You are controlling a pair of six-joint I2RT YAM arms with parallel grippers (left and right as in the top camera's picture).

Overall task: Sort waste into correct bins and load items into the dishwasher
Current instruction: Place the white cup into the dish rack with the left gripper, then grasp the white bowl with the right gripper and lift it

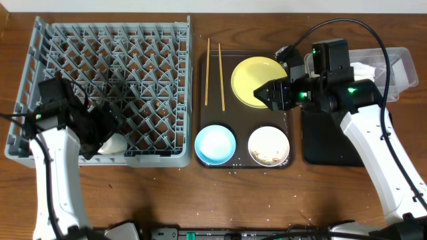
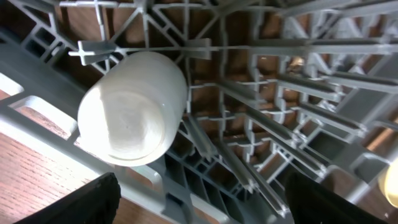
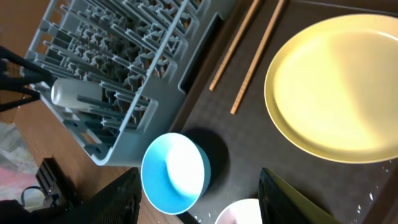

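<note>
R gripper (image 1: pixel 267 93) hangs over yellow plate (image 1: pixel 248 79); L gripper (image 1: pixel 100 130) over corner of grey rack (image 1: pixel 107 40), by a white cup (image 1: pixel 113 145). L cam: cup lies sideways in rack, fingers wide, empty. R cam: fingers wide, empty, above brown tray (image 3: pixel 249 143) w/ blue bowl (image 3: pixel 174 173), chopsticks (image 3: pixel 249 56)

Figure: A brown wood-grain desk (image 1: pixel 167 200) spans the overhead view from left to right, evenly lit with soft shadows. In the right wrist view, a blurred pale surface (image 3: pixel 12 155) lies beyond its left edge, too indistinct to identify.
</note>
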